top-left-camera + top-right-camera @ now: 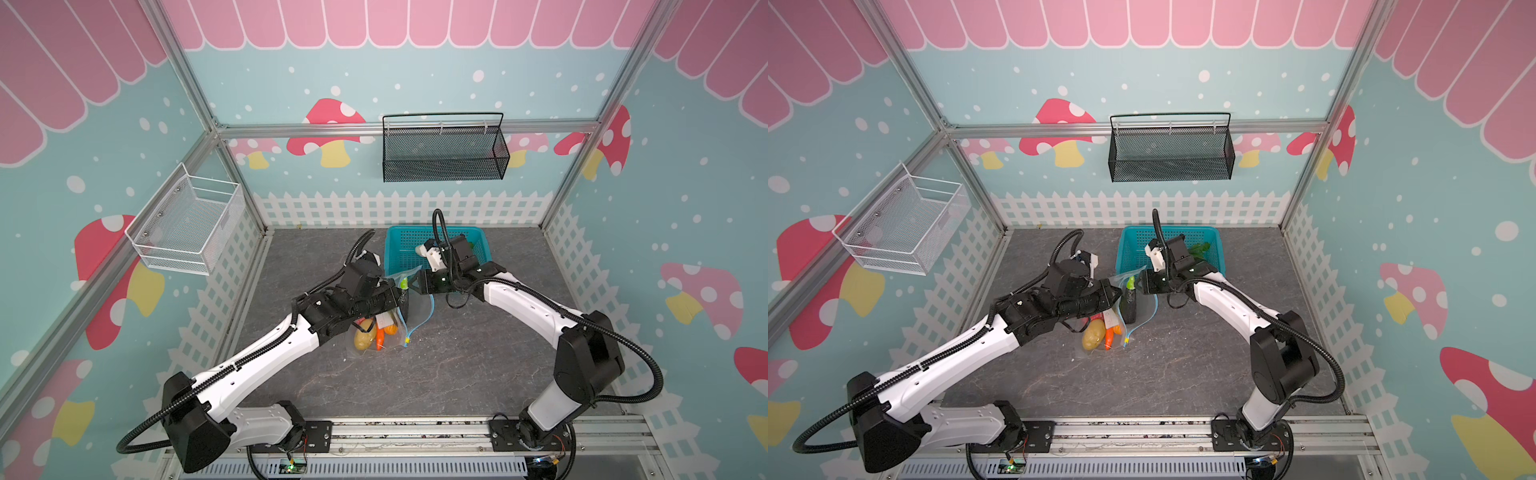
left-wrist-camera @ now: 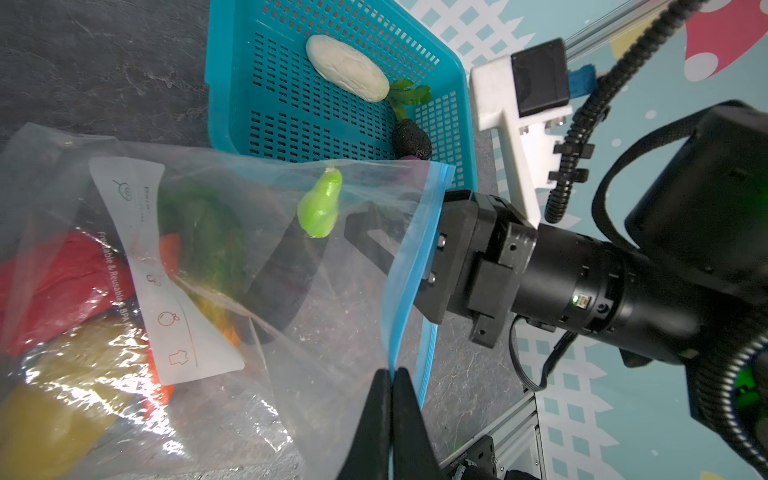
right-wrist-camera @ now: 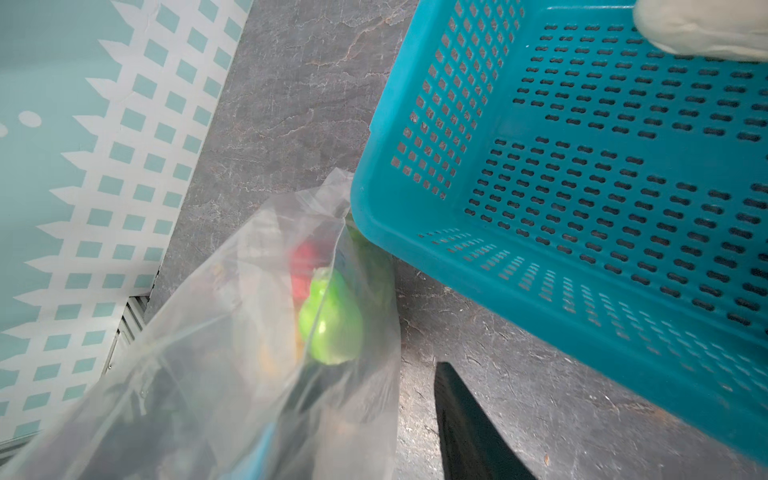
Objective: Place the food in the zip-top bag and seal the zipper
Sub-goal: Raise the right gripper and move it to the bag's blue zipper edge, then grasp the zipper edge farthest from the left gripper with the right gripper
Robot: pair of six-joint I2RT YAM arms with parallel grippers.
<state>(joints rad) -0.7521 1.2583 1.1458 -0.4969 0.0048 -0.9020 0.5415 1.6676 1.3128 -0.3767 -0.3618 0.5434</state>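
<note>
**Plastic bag mouth pinched by one claw, entered by the other**

In both top views the left claw [image 1: 400, 293] is clamped shut on the upper lip of the zip-top bag [image 1: 420, 309]. The right claw [image 1: 413, 286] faces it tip to tip, poked into the mouth. The eggplant [image 1: 1128, 305] sits just below their tips. Potato [image 1: 362, 338] and carrot [image 1: 380, 338] lie deeper in the bag, under the left claw's wrist. The zipper [image 1: 432, 311] curves away beneath the right claw to its yellow slider [image 1: 407, 340]. A teal basket [image 1: 390, 249] stands close behind the right claw. Bare grey tabletop [image 1: 457, 365] spreads on the near side of both claws.

In the left wrist view the left claw's fingertips [image 2: 411, 419] press together on the blue strip. Beyond them the right claw's jaws stand part-way apart behind the film, beside the eggplant's green cap [image 2: 320, 203]. Whether they pinch it I cannot tell. A radish [image 2: 347, 66] and a dark piece [image 2: 411, 139] lie in the basket past that claw.

In the right wrist view one finger [image 3: 461, 424] shows bare over the tabletop, and film drapes the other side. The basket's corner crowds close beside the tip.
</note>
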